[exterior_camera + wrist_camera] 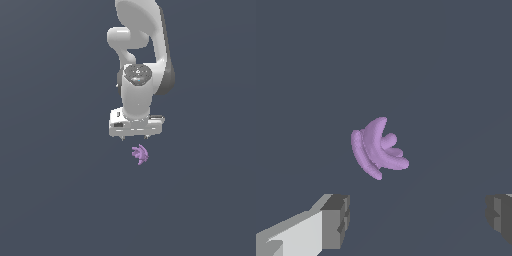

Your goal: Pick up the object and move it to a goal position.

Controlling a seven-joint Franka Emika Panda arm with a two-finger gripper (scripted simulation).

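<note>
The object [140, 154], a small light-purple cluster of curved, claw-like lobes, lies on the plain dark grey surface [55, 200]. In the wrist view it [378, 148] shows as several banana-shaped prongs fanning out from one side, with nothing touching it.

It sits just below the gripper [135, 136] in the exterior view, a little toward that view's right of the hand's middle, with a narrow strip of bare surface showing between the fingertips and the lump. The gripper [416, 220] is released: in the wrist view its two grey fingertips [336, 220] stand far apart at the picture's edges, with nothing between them but grey ground. The object lies ahead of the fingers, nearer the one with the white body showing behind it than the other, and clear of both.

Above the gripper, the white wrist and arm [142, 40] rise straight up and out of the exterior view.
</note>
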